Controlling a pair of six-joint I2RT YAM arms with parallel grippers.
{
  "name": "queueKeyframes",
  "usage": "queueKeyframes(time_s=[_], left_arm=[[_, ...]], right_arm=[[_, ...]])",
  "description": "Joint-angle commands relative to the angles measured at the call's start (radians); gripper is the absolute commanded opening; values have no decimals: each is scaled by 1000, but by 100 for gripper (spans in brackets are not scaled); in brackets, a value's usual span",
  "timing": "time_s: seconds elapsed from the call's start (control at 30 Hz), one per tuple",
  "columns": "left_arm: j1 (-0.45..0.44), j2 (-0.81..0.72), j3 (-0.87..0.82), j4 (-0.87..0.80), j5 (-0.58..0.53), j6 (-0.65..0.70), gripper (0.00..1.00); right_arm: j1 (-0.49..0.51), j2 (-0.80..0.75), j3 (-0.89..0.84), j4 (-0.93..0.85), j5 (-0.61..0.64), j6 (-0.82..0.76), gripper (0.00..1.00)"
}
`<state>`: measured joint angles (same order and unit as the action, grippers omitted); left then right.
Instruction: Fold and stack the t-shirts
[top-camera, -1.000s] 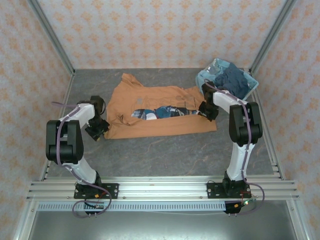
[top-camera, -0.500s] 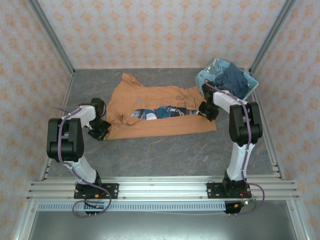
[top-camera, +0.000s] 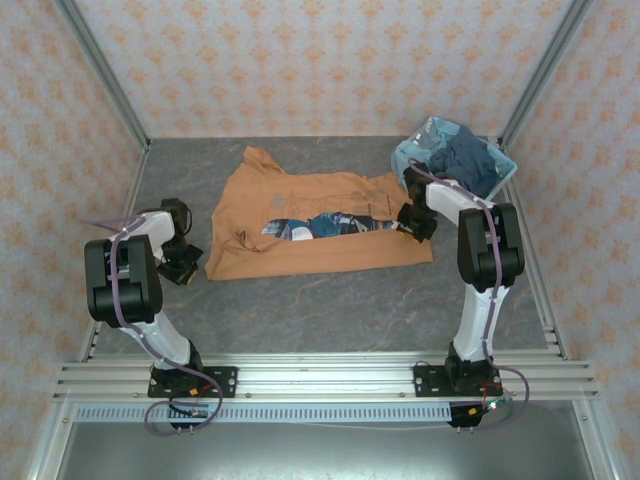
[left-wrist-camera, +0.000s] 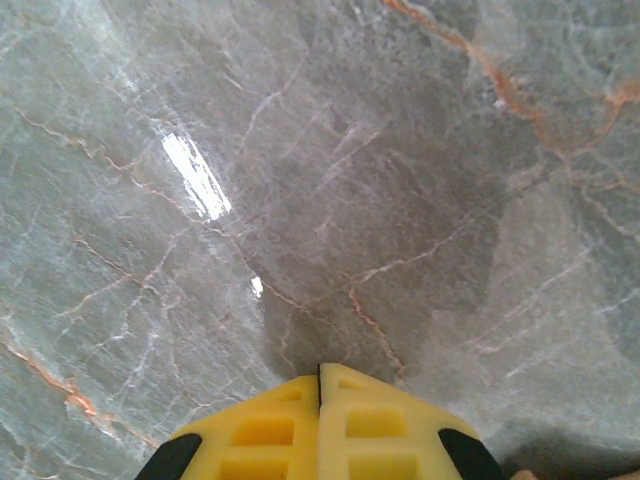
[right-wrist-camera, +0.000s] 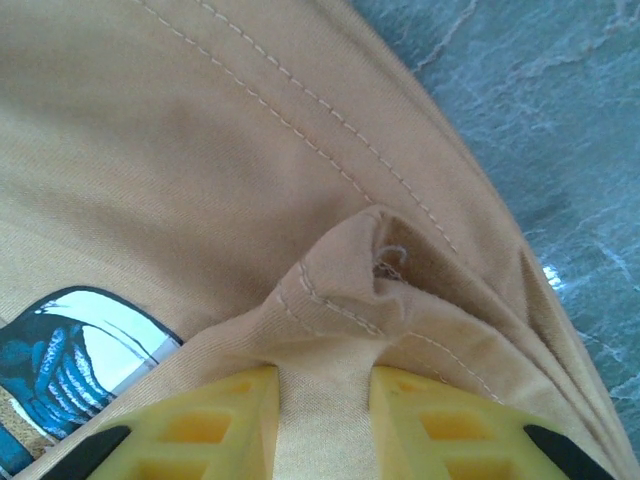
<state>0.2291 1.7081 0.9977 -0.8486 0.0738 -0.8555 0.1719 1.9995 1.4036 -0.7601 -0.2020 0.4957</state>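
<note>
The orange-tan t-shirt (top-camera: 330, 255) lies spread across the middle of the table, a dark multicoloured print (top-camera: 322, 224) showing through a gap in it. My right gripper (top-camera: 412, 222) sits at the shirt's right edge. In the right wrist view a bunched, stitched hem of the t-shirt (right-wrist-camera: 330, 300) lies between the parted yellow fingers of my right gripper (right-wrist-camera: 322, 375). My left gripper (top-camera: 184, 264) hangs just left of the shirt, apart from it. In the left wrist view my left gripper (left-wrist-camera: 320, 368) is shut and holds nothing over bare table. More t-shirts (top-camera: 468, 160), dark navy and pale blue, lie in the basket.
A light blue slotted basket (top-camera: 404, 156) stands at the back right corner, close behind my right arm. Metal frame posts and patterned walls close in the grey marbled table (top-camera: 330, 310) on three sides.
My left gripper has shut and moved left, off the shirt's left edge. The shirt's lower-left corner has shifted slightly left. The right jaws have narrowed on the hem.
</note>
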Motion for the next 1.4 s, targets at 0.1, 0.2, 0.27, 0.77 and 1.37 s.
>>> queueKeyframes(time_s=[0.1,0.2,0.27,0.77,1.37], left_arm=[[-18,-79,18,-66,23,25,6],[-95,-132,47,-38,67,39,17],[-144,-127,96,-36,94,55,23],[-417,72,235,112,245,-229,37],[-450,190,349,99,161,-212,16]], right_arm=[[6,46,17,-31,-28,-20,29],[8,39,22,-32,-33,-25,30],[11,36,29,-33,-36,-32,32],[19,40,23,-40,-40,-47,33],[19,35,-4,-27,-47,-44,33]])
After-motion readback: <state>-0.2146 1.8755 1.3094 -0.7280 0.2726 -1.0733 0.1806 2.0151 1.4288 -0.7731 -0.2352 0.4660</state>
